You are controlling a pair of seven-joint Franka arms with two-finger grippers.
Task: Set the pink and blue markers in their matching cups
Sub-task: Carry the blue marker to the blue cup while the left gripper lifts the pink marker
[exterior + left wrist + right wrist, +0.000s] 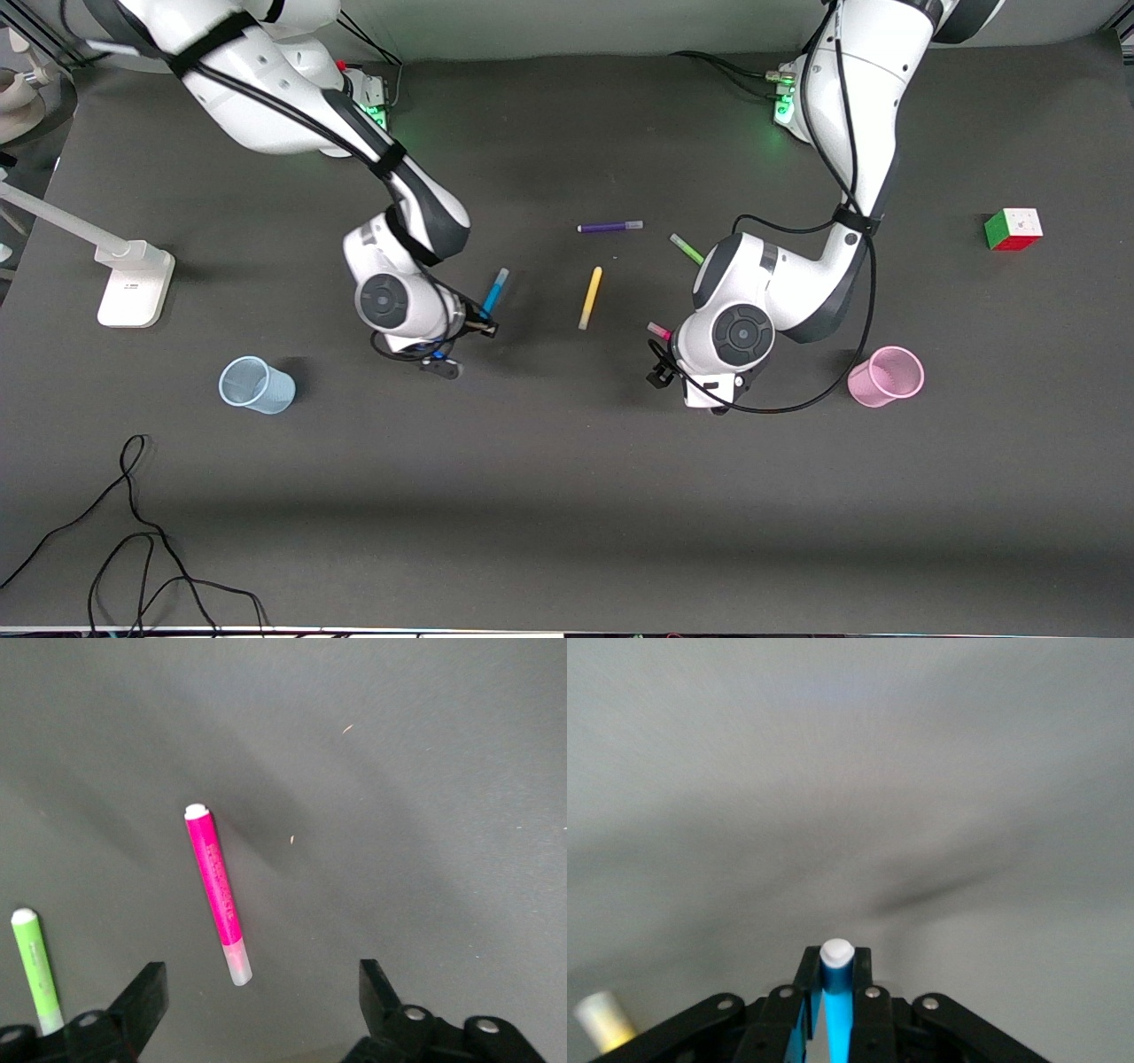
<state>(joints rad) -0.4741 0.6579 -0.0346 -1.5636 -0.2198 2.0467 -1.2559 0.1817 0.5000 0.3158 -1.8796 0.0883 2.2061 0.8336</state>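
The right claw [474, 326] is closed on the blue marker [495, 291]; in the right wrist view the barrel [837, 1010] stands clamped between the two fingers with its pale end poking out. On the clock face of the front view, the blue cup [257, 385] stands upright at about eight o'clock from that claw, toward the right arm's end of the desk [567, 496].

The left claw [266, 1010] hangs spread wide and empty over the pink marker [218, 893], which lies flat on the desk between the fingers, closer to one than the other. In the front view only the marker's tip [658, 330] shows beside the wrist. The pink cup [884, 377], also upright, sits at roughly four o'clock from there.

Both markers look light, stiff and smooth, so a mid-barrel pinch across the narrow width seems best; gripped near an end, a round plastic barrel could swivel or slip. The cups look thin and light and, standing upright, would likely tip over if nudged.

A green pen [35, 970], a yellow pen [590, 298] and a purple pen [609, 227] lie nearby.
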